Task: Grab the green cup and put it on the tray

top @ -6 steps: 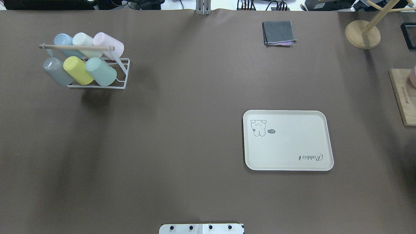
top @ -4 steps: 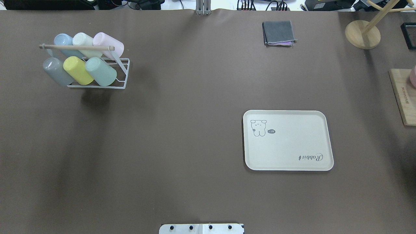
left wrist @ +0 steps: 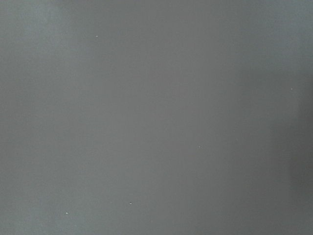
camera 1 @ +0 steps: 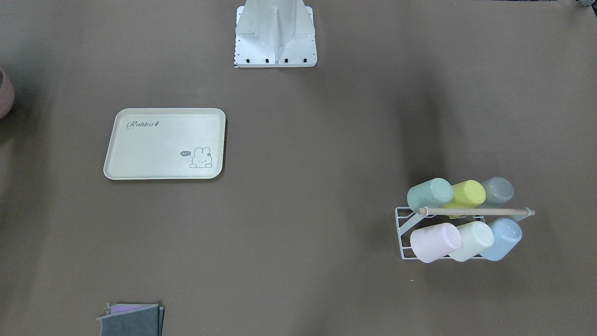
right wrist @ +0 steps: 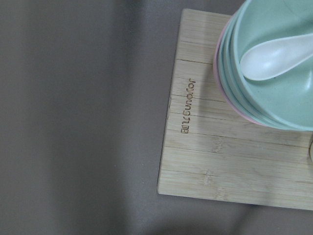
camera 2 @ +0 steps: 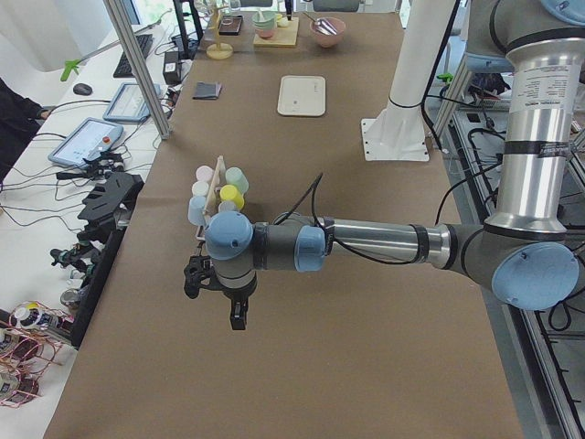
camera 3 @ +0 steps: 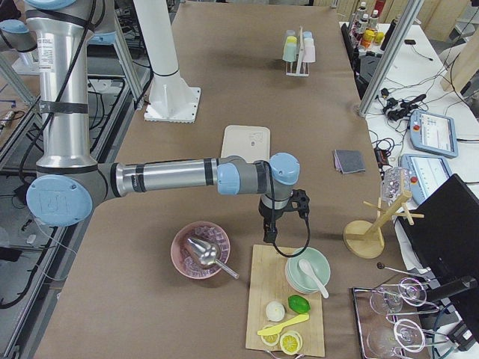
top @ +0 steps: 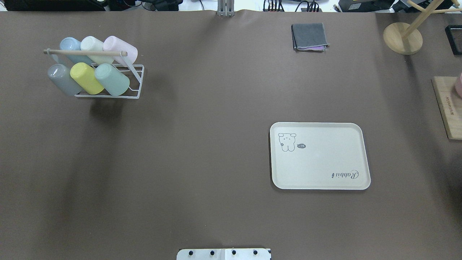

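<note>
The green cup [top: 112, 79] lies tilted on the front right peg of a white wire rack [top: 139, 81] at the table's far left, next to a yellow cup [top: 86, 77]; it also shows in the front-facing view [camera 1: 430, 193]. The cream tray [top: 319, 162] with "Rabbit" script lies flat and empty right of centre, also in the front-facing view [camera 1: 154, 149]. My left gripper [camera 2: 238, 320] hangs over bare table short of the rack; I cannot tell if it is open. My right gripper [camera 3: 268, 236] hangs by a bamboo board, far from the tray; I cannot tell its state.
The rack holds several other pastel cups under a wooden bar [top: 85, 52]. A folded grey cloth [top: 309, 36] and a wooden stand [top: 402, 38] sit at the back right. The bamboo board [right wrist: 230, 147] carries stacked bowls [right wrist: 274, 73] with a spoon. A pink bowl [camera 3: 200, 250] stands beside it.
</note>
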`<state>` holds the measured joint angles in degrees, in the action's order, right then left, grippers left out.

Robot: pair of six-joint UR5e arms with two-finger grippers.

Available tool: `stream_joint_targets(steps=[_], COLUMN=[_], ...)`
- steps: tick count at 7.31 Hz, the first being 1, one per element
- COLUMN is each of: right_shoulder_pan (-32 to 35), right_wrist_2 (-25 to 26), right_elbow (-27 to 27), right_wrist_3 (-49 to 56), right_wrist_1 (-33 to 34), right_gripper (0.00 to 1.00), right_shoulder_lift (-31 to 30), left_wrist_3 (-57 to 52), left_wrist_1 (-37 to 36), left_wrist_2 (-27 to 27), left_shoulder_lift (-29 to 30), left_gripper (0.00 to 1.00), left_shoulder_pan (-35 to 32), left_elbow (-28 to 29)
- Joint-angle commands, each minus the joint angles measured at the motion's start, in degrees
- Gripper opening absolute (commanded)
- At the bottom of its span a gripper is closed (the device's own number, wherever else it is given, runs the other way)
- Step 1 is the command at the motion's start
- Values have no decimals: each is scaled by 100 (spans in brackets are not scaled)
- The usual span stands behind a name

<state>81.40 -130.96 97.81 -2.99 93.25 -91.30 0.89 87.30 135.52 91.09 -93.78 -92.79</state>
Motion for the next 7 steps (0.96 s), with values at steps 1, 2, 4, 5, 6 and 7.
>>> stream_joint_targets(steps=[1, 2, 4, 5, 6, 7], right_shoulder_pan=[25, 25, 16, 16, 25, 16], right_wrist_2=[0, -9, -17, -52, -79, -70], right_elbow=[10, 10, 97, 98, 106, 98], right_wrist_3=[-17, 18, 36, 44, 53, 45], right_wrist_1=[0, 0, 0, 0, 0, 0], right_gripper=[100, 100, 100, 100, 100, 100], right_shoulder_lift=[33, 34, 51, 34, -10, 7], left_wrist_3=[-1, -1, -10, -10, -10, -10], left_wrist_1=[-2, -2, 7, 7, 7, 7], left_wrist_2=[9, 9, 9, 9, 9, 9], left_shoulder_lift=[-12, -12, -12, -3, -3, -3], left_gripper=[98, 98, 98, 98, 98, 98], left_shoulder_pan=[0, 0, 0, 0, 0, 0], left_elbow=[-28, -11, -28, -20, -28, -46])
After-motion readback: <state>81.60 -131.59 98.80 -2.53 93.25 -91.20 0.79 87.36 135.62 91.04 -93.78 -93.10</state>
